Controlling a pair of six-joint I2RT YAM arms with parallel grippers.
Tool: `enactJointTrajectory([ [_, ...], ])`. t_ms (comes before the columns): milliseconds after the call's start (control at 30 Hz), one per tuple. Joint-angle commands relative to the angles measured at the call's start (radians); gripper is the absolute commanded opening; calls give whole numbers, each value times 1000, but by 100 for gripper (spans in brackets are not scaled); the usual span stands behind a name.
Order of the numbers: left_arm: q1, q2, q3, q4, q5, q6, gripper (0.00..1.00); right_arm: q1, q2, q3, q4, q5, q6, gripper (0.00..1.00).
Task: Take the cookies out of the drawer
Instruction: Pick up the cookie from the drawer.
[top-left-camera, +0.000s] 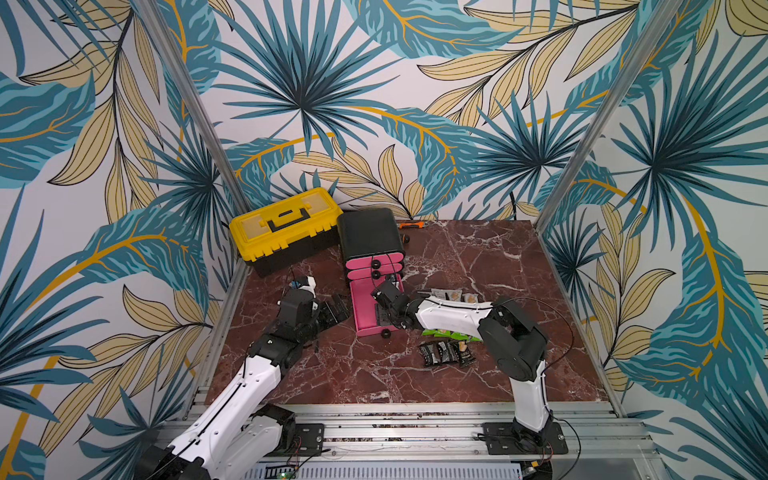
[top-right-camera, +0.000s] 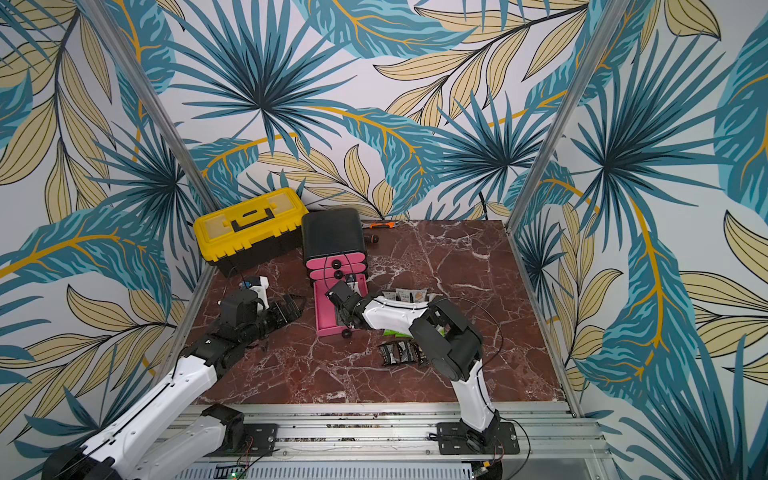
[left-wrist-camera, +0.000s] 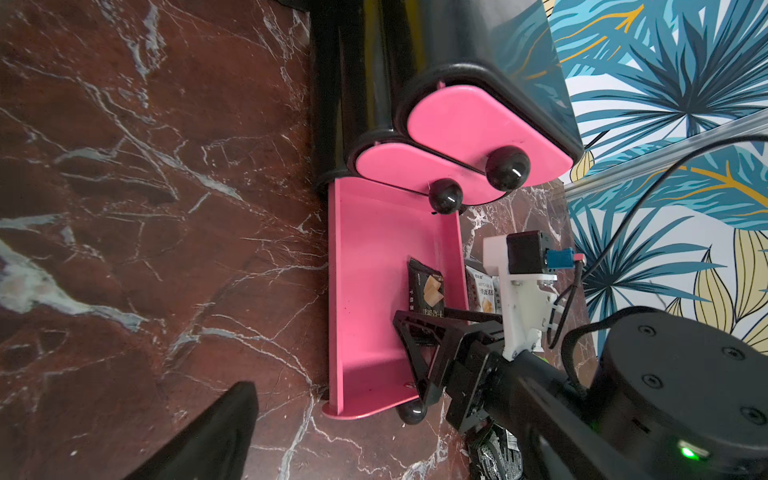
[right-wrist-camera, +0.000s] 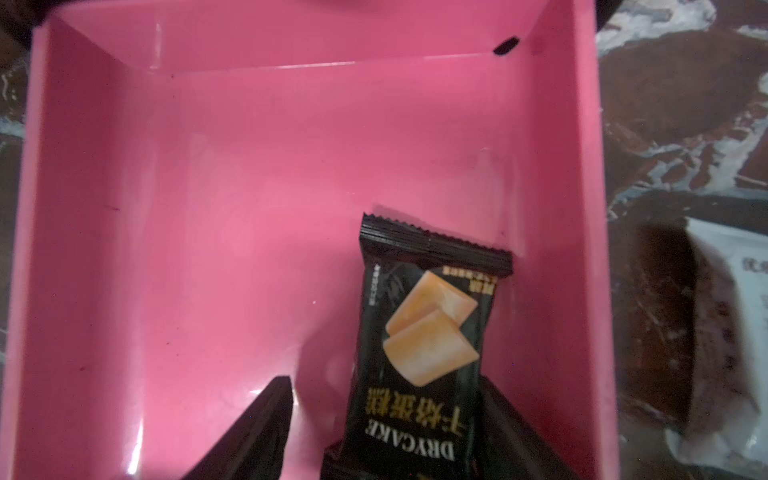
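A black cookie packet (right-wrist-camera: 424, 332), with a crimped end, a tan biscuit picture and "DRYCAKE" lettering, lies flat in the open pink drawer (right-wrist-camera: 208, 208) near one side wall. My right hand (right-wrist-camera: 386, 386) straddles it, fingers apart. More cookies (top-left-camera: 446, 353), white, green and black, sit on the tabletop (top-left-camera: 478, 257) beside it. My left hand (top-left-camera: 338, 308) is spread, empty.

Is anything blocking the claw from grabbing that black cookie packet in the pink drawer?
Nothing visible. The right gripper is open inside the drawer, its fingers either side of the black packet, with no other thing between them.
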Motion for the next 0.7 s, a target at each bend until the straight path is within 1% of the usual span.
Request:
enactJointTrajectory([
  [0, 9, -3, -25, 24, 11, 3, 100, 24, -24, -33, -9, -12, 22, 70],
  [67, 8, -4, -31, 33, 12, -1, 100, 23, -54, -51, -9, 10, 25, 72],
  [167, 9, 0, -36, 47, 19, -8, 100, 20, -57, -40, -34, 42, 15, 74],
  [367, 9, 0, -37, 47, 38, -7, 100, 8, 26, 30, -67, 5, 16, 75],
  [500, 9, -1, -31, 28, 34, 6, 100, 7, 82, 68, -66, 12, 24, 75],
  [667, 9, -1, -6, -8, 23, 27, 100, 6, 88, 51, -32, 14, 37, 64],
])
